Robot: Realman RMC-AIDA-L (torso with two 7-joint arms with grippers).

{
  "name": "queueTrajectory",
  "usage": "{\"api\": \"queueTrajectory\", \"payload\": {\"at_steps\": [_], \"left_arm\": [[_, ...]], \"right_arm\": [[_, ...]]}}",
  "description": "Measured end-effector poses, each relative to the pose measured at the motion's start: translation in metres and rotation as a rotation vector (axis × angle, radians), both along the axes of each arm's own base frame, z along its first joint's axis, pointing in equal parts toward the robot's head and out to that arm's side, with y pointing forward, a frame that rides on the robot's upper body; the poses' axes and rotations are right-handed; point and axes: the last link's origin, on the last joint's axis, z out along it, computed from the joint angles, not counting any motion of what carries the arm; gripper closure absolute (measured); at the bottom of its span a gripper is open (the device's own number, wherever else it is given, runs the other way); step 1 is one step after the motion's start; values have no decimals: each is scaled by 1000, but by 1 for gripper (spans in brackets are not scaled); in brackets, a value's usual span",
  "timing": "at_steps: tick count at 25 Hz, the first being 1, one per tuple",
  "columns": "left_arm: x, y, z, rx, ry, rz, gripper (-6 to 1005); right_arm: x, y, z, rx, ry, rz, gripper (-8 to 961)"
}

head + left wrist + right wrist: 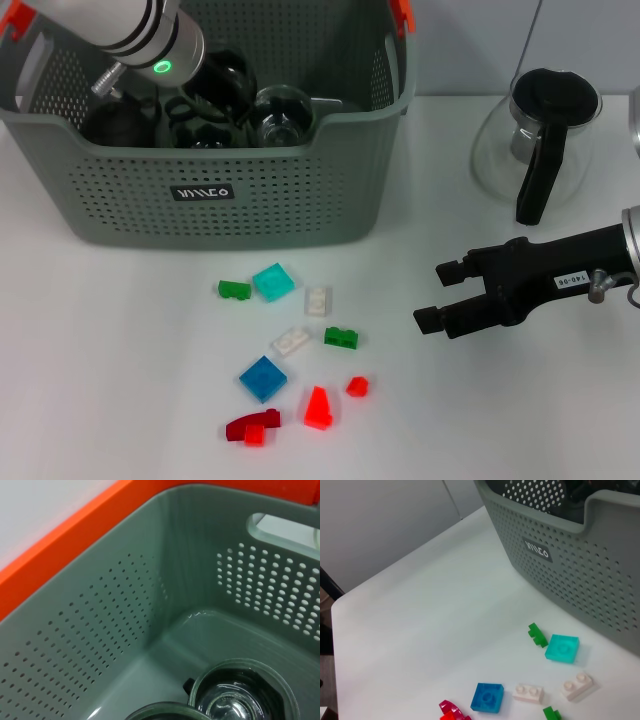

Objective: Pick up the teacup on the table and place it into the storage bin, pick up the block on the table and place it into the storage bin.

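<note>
The grey-green storage bin (pixel 300 200) stands at the back left of the table. My left arm reaches down into it, and the left gripper (pixel 205 98) is low inside beside a glass teacup (pixel 281 115). The left wrist view looks at the bin's inner wall (pixel 125 610) and a glass teacup (pixel 242 697) on its floor. Several small blocks lie in front of the bin, among them a cyan block (pixel 273 282), a blue block (pixel 262 379) and a red block (pixel 318 408). My right gripper (pixel 441 294) hovers open and empty, right of the blocks.
A glass teapot (pixel 540 140) with a black handle stands at the back right, behind the right arm. The right wrist view shows the bin's labelled wall (pixel 580 570), the cyan block (pixel 562 648), the blue block (pixel 487 697) and the table's far edge.
</note>
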Motion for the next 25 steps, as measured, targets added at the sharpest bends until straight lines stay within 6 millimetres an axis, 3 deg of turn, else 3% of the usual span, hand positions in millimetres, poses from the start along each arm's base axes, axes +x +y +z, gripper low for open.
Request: {"api": "queueTrajectory", "payload": {"at_steps": [25], "left_arm": [[-7,-5,-8,-8,-3,9,862]], "right_arm": [[0,-1,-1,-3,-3,1,26]]}}
